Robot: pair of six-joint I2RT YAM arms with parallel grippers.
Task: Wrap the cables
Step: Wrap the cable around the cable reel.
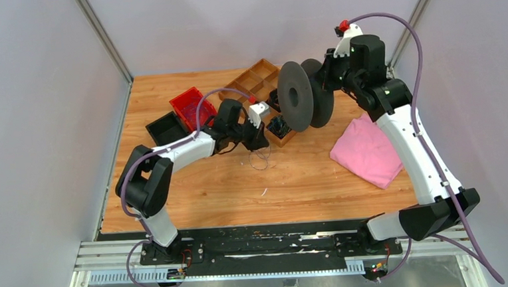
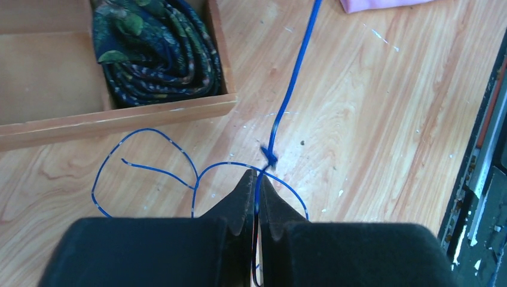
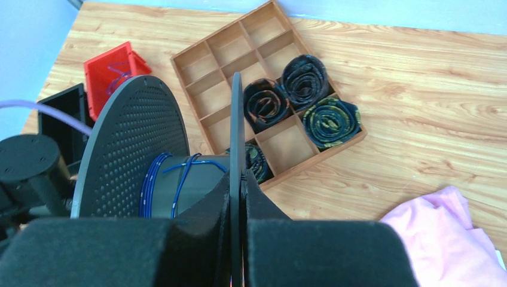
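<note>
A thin blue cable [image 2: 291, 84] runs through the air from the spool in my right gripper and passes between the fingers of my left gripper [image 2: 258, 174], which is shut on it. Its loose end hangs in loops [image 2: 143, 161] above the table in front of the fingers. From above, the left gripper [image 1: 259, 143] hangs over those thin loops [image 1: 260, 160]. My right gripper [image 3: 241, 174] is shut on the thin rim of a dark grey spool [image 3: 128, 143], held on edge above the table. A few blue cable turns [image 3: 149, 185] wrap the spool's core.
A wooden divided tray [image 1: 254, 80] sits behind the left gripper, with rolled dark fabric [image 3: 305, 75] in some compartments. A red bin [image 1: 192, 107] and a black bin [image 1: 167, 127] stand to its left. A pink cloth [image 1: 368, 150] lies at the right.
</note>
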